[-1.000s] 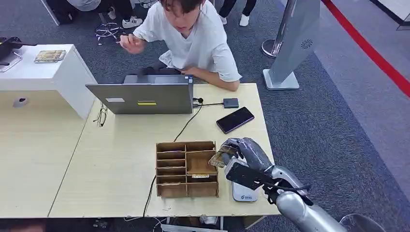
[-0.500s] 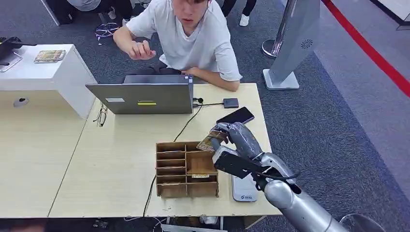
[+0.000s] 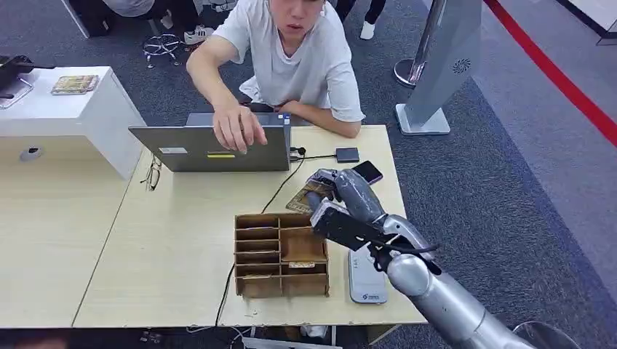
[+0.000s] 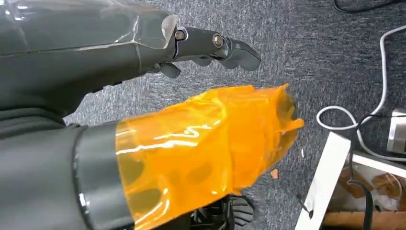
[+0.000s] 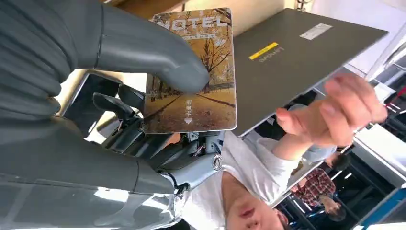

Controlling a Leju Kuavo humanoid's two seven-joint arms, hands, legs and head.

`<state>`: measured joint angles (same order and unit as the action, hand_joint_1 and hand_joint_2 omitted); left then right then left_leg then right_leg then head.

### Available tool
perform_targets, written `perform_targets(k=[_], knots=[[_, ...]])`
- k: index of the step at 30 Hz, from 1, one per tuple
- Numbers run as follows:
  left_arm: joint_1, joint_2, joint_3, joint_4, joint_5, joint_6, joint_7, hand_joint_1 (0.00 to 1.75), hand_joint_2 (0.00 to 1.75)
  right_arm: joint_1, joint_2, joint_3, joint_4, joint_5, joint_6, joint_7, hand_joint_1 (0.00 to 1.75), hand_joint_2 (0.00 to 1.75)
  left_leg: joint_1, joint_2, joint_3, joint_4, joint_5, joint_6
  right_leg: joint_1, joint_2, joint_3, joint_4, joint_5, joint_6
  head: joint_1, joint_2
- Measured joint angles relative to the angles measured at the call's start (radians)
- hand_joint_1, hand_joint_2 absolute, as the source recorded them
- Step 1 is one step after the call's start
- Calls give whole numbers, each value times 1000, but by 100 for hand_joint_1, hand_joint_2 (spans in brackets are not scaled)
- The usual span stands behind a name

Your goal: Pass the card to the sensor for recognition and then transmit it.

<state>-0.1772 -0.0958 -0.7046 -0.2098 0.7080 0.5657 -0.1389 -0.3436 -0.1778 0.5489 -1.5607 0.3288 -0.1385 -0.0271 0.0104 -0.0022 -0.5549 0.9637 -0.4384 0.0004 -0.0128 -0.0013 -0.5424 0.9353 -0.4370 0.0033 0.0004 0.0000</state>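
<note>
We see the right hand (image 3: pixel 336 190) pinching the hotel card (image 5: pixel 194 76) between thumb and fingers, raised over the table (image 3: pixel 182 233) beyond the wooden organizer (image 3: pixel 280 253), toward the person's outstretched hand (image 3: pixel 238 129) at the laptop (image 3: pixel 218 147). The left hand (image 4: pixel 210 45) hangs above carpet, fingers loosely curled, holding nothing.

It looked like an office or demo hall: grey carpet (image 3: pixel 466 182), a pale wooden desk (image 3: pixel 182 240) with a grey laptop (image 3: pixel 211 149), and a kiosk stand (image 3: pixel 444 65) beside a red barrier belt (image 3: pixel 553 73).
</note>
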Motion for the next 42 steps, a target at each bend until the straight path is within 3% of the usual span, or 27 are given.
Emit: perform_targets(k=[35, 36, 37, 38, 39, 42], knots=[[-18, -21, 0, -10, -64, 7, 38, 0, 0, -219, 122, 53, 201, 55, -8, 81, 175, 175, 0, 0, 0, 0, 1, -1, 0, 0, 0, 0, 1, -1, 0, 0], [-18, -21, 0, -10, -66, 8, 41, 0, 0, -220, 123, 53, 204, 54, -8, 81, 145, 175, 0, 0, 0, 0, 1, -1, 0, 0, 0, 0, 1, -1, 0, 0], [-18, -21, 0, -10, -66, 8, 42, 0, 0, -221, 124, 54, 208, 54, -8, 81, 129, 175, 0, 0, 0, 0, 1, -1, 0, 0, 0, 0, 1, -1, 0, 0], [-18, -21, 0, -10, -68, 8, 42, 0, 0, -222, 126, 55, 211, 54, -8, 81, 9, 175, 0, 0, 0, 0, 1, -1, 0, 0, 0, 0, 1, -1, 0, 0], [-18, -21, 1, -10, -69, 9, 42, 0, 0, -223, 127, 55, 214, 54, -9, 81, 0, 175, 0, 0, 0, 0, 1, -1, 0, 0, 0, 0, 1, -1, 0, 0], [-18, -21, 2, -10, -72, 10, 42, 0, 0, -223, 130, 56, 219, 52, -11, 81, 0, 175, 0, 0, 0, 0, 1, -1, 0, 0, 0, 0, 1, -1, 0, 0]])
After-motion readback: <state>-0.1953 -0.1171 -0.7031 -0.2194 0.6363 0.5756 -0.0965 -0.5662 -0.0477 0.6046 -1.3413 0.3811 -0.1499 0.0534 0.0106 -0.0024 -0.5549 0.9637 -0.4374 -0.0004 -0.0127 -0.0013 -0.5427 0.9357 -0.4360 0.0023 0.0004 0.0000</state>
